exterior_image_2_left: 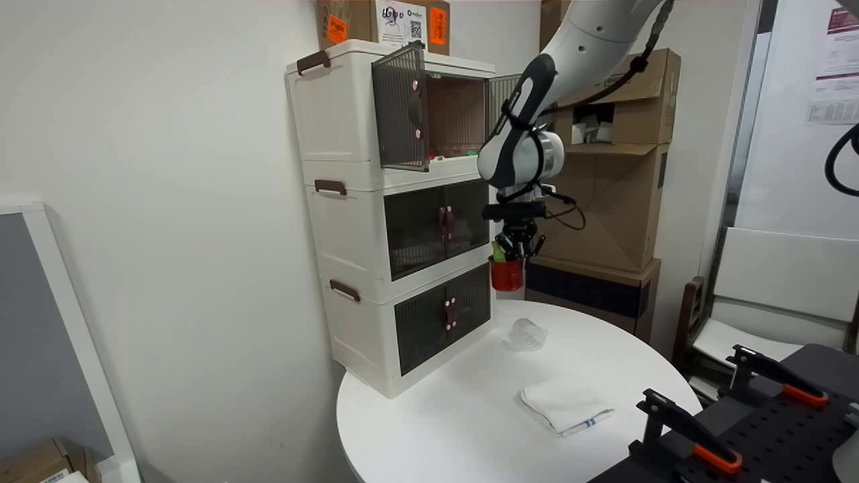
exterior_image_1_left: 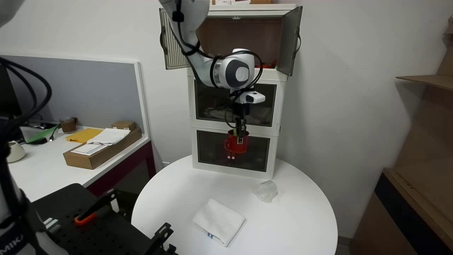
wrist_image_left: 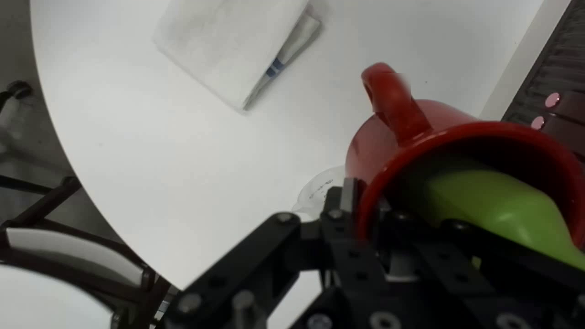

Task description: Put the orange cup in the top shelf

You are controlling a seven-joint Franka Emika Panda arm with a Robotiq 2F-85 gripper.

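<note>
The red-orange cup [exterior_image_1_left: 233, 145] hangs in the air before the lowest glass-fronted compartment, also in an exterior view [exterior_image_2_left: 506, 276]. In the wrist view the cup [wrist_image_left: 372, 148] shows its handle and a green object [wrist_image_left: 502, 205] inside. My gripper [wrist_image_left: 361, 208] is shut on the cup's wall, one finger outside and one inside the rim. The gripper points down in both exterior views [exterior_image_1_left: 240, 134] [exterior_image_2_left: 518, 253]. The top shelf [exterior_image_1_left: 244, 35] is brownish inside, above and behind the gripper, also in an exterior view [exterior_image_2_left: 456, 111]. The arm hides part of it.
Both top shelf doors [exterior_image_1_left: 291, 40] [exterior_image_2_left: 402, 111] stand open, swung outward. Small red and green items [exterior_image_1_left: 270, 65] lie on the shelf floor. A clear plastic cup [exterior_image_1_left: 265, 191] lies on the round white table [exterior_image_1_left: 290, 226], with a folded white cloth [exterior_image_1_left: 219, 221].
</note>
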